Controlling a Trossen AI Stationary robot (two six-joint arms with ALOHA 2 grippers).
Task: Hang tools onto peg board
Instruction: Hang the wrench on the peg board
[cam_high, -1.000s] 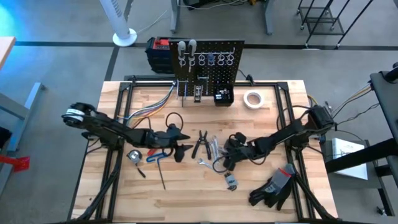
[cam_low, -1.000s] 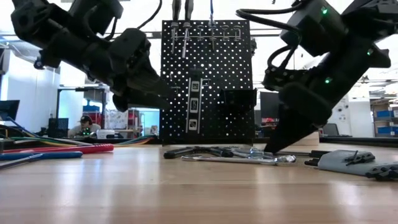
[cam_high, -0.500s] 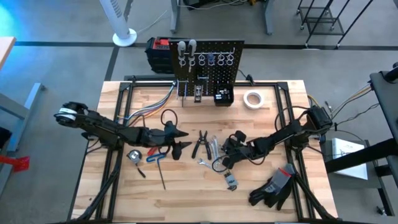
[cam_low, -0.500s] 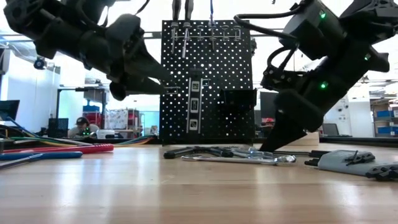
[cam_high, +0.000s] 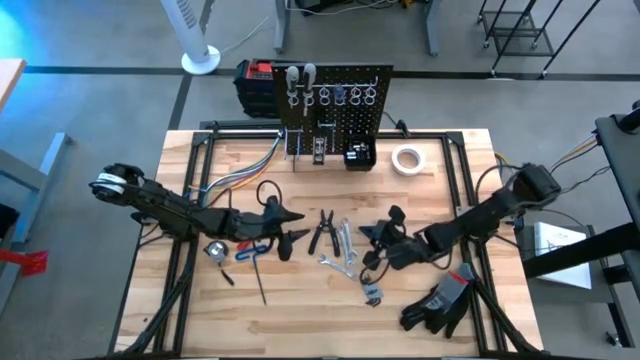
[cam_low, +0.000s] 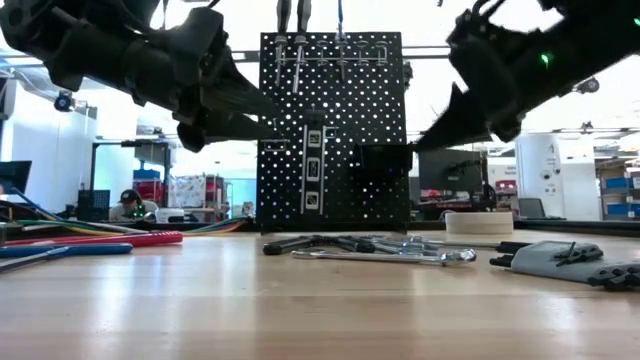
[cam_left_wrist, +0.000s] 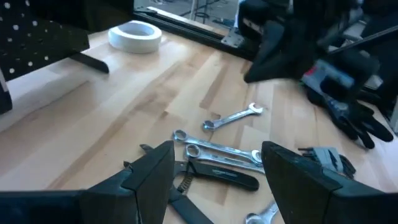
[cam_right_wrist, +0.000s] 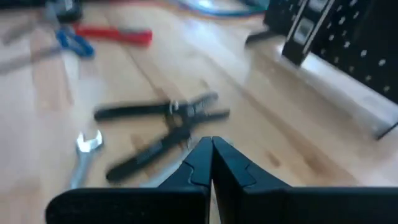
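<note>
Evidently nothing was held: the right gripper (cam_right_wrist: 210, 163) was raised with fingers pressed together, empty, to the right of the pliers (cam_right_wrist: 163, 132) lying loose on the table (cam_high: 300, 315), so a reopened, lower approach was needed, while the left gripper (cam_left_wrist: 219, 163) hung spread wide nearby.

The peg board (cam_high: 332, 108) stands at the tabletop's (cam_high: 200, 310) far edge, the tape roll (cam_high: 405, 159) on its right. Pliers (cam_high: 322, 231) and wrenches (cam_high: 343, 240) lie mid-table — between the left tool (cam_high: 298, 228) and right tool (cam_high: 366, 234). Gloves (cam_high: 440, 300) lie at the near right.
</note>
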